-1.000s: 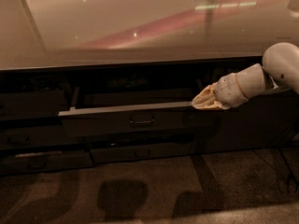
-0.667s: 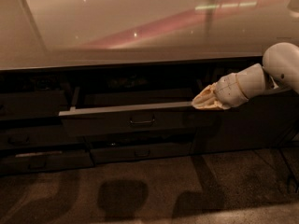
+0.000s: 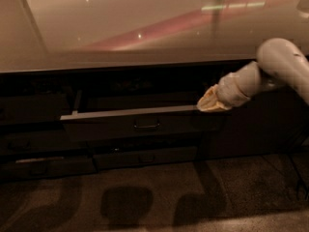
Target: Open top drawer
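1. the top drawer sits just under the tabletop, in the middle of the dark cabinet front, and it stands part way out of the cabinet.
2. its pale top edge runs as a thin light line across the view, from the left of centre to the end effector.
3. a pale side rail shows at the drawer's left end, slanting back into the dark opening.
4. a small dark pull sits at the middle of the drawer front, below the pale edge.
5. the end effector is at the right end of the drawer, its tan tip meeting the right end of the pale top edge; it is well to the right of the pull and a little higher.
6. the end effector is closed; whether it is gripping the drawer edge cannot be told; the tip reads as one tan shape against the dark.
7. the white arm comes in from the right side of the view and slopes down and left to the end effector.
8. a slimmer lower drawer with a like pull lies under the top drawer, flush with the cabinet front.
9. the speckled floor in front of the cabinet carries dark rounded shadows.
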Robot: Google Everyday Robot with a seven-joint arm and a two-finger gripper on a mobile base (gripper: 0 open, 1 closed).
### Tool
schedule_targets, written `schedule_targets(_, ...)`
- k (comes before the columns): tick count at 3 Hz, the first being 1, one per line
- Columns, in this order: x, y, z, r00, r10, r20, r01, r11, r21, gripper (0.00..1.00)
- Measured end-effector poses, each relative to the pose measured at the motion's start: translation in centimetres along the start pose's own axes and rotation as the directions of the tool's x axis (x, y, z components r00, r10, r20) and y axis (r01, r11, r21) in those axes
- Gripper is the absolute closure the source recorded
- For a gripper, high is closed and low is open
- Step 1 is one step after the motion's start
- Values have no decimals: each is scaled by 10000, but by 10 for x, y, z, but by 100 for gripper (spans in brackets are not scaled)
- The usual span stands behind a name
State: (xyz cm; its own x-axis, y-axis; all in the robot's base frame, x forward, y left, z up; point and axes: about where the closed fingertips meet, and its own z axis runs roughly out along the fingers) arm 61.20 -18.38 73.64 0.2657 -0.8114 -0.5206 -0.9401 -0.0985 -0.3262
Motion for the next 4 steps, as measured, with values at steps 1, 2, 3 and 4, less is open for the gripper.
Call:
schedule_targets(1,11,-29,20,9755,326,-2177,-410,9986,-340,100)
schedule_targets(2,11,-29,20,9755,326,-2174,-409,9986,-341,100)
schedule_targets(3,31,-46,24,9819,459,-1840,-485,9988,-94,100)
schedule_targets(4,31,-46,24,9818,458,-1843,-484,9988,-93,100)
